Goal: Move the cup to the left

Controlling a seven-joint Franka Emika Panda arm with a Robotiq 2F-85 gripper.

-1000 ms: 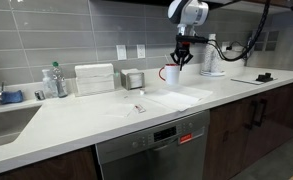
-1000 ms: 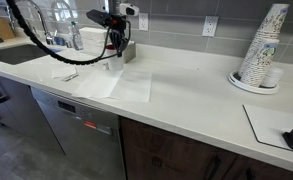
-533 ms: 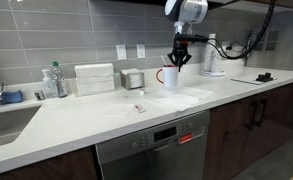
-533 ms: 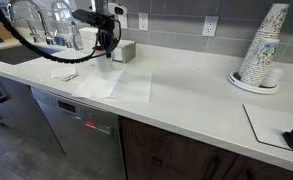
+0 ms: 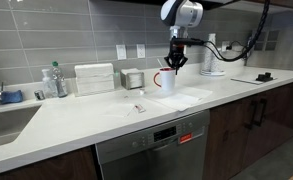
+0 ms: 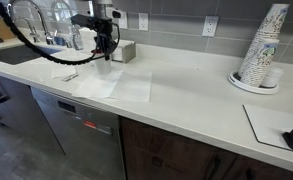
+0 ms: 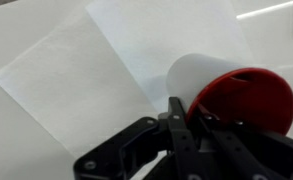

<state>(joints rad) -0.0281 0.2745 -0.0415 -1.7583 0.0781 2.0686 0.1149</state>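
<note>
Right of centre in an exterior view, small white mug with red interior and handle (image 5: pixel 169 79), gripped at the rim by black pincer (image 5: pixel 174 63) closed down on it from above. At lower right of the wrist view, red mouth tilted toward the camera. Below it, white paper sheets (image 5: pixel 182 97) flat on pale bench (image 5: pixel 86 118).

Exterior camera stands off in front of desk (image 5: pixel 86 115), sink (image 5: pixel 6 122) end nearest, facing along tiled wall (image 5: pixel 66 30); wide shot. Exterior camera at opposite end, stack of white cups (image 6: pixel 258 50) nearest, sits closer, well above desk level, facing back toward sink. Both share dishwasher (image 5: pixel 151 150), white sheets (image 6: pixel 106 85), arm (image 5: pixel 181 15). Wrist camera looks down on desk, very near; claw (image 7: pixel 189 112), cup (image 7: pixel 221 80) in lower frame.
</note>
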